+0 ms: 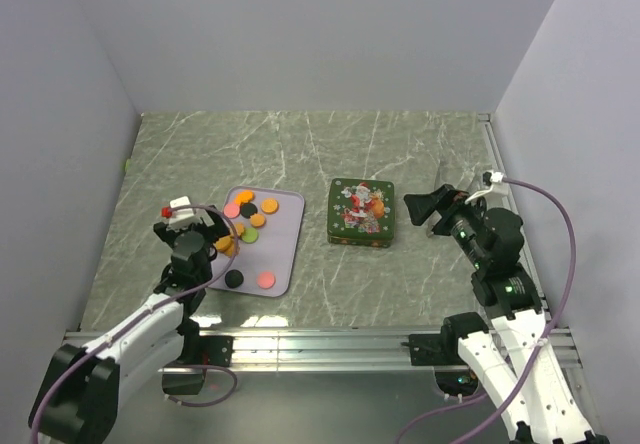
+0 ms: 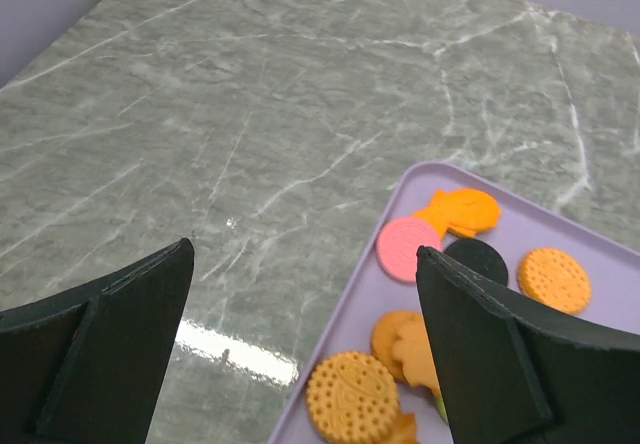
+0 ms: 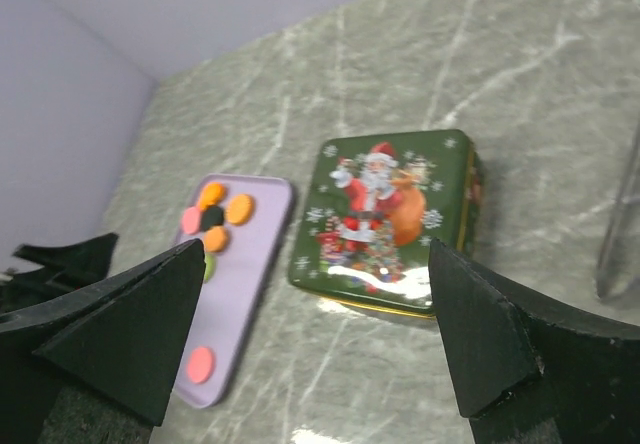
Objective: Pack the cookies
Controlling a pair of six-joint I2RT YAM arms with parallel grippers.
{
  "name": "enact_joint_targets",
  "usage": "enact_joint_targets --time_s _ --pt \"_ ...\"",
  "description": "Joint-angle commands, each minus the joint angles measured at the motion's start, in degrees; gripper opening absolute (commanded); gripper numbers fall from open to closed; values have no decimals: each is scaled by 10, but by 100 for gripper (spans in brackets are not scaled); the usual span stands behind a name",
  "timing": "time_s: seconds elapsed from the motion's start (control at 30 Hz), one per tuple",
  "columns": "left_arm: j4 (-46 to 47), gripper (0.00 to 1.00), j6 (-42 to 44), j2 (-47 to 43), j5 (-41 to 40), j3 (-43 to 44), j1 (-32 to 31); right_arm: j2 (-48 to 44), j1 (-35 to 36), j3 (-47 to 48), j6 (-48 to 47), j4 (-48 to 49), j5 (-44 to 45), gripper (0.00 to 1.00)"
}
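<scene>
On the left half of the bench [image 1: 400, 144] we see a lavender tray [image 1: 285, 264] lying flat, and all the cookies [image 1: 250, 209] in view sit on it. Most of them cluster at the tray's far end: several orange ones, some overlapping, with a pink cookie [image 1: 232, 210], a black one and a green one [image 1: 250, 235] among them. Two more lie apart from that cluster at the near end, a black cookie [image 1: 234, 278] and a pink one [image 1: 265, 280] side by side. We see no cookie on the bare bench.

Near the bench's middle, just right of the tray with a strip of bare bench between them, stands a green Christmas tin [image 1: 361, 212]. Its lid, printed with Santa and his sack, is on.

Our left tool [image 2: 305, 254] hangs at the tray's left edge with its jaws spread wide and nothing between them. In the left wrist view its right finger stands over the tray's cookies and its left finger over bare bench.

Our right tool [image 3: 315, 254] is right of the tin, pointing toward it. Its jaws are also wide apart and hold nothing, and in its wrist view the tin shows between the two fingers. At the right edge of that view we see a clear, glassy object [image 3: 622, 214] that we cannot identify.
</scene>
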Motion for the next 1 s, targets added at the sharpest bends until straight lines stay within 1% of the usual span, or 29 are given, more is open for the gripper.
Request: enact_joint_targets --time_s 0.0,0.1,0.13,0.23,0.33,0.37,0.47,0.5,0.57,0.6,0.67,0.7,0.73,0.77,0.8,0.87,0.9,0.93,0.97 --pt "120 99 -2 40 5 -13 15 4 4 -23 -37 51 52 99" --pt "168 99 5 88 24 -9 33 15 4 -25 -40 51 92 99" --pt "185 99 19 103 38 -7 38 20 3 -25 -43 50 105 100" --pt "238 99 75 156 74 7 49 39 4 -34 -46 60 121 100" --pt "271 99 93 192 93 18 64 62 4 -53 -42 88 136 100" --pt "276 99 98 201 111 21 68 75 4 -65 -46 96 135 100" --pt "297 99 112 241 127 41 77 102 4 -91 -74 147 125 100" --pt "297 99 115 269 126 59 78 108 4 -99 -91 180 124 100" --pt "294 100 121 297 121 90 85 124 4 -129 -119 219 131 100" --pt "308 99 122 324 120 91 87 129 3 -141 -123 262 140 100" --pt "371 99 118 354 121 89 98 146 2 -179 -128 304 177 100" --pt "337 100 106 356 115 100 104 153 -2 -190 -140 346 181 100" --pt "315 99 93 352 131 105 111 167 -5 -195 -147 368 190 100" --pt "353 99 91 355 136 89 121 175 -8 -195 -162 389 196 100" --pt "367 99 86 354 136 81 127 183 -8 -194 -177 405 195 100" --pt "381 100 65 348 178 54 153 211 -9 -194 -229 440 188 100" --pt "461 99 61 372 189 38 158 222 -10 -193 -242 465 192 100" --pt "478 100 64 383 188 31 161 246 -11 -190 -251 474 196 100" --pt "437 100 59 365 195 55 164 260 -13 -191 -263 485 198 100"
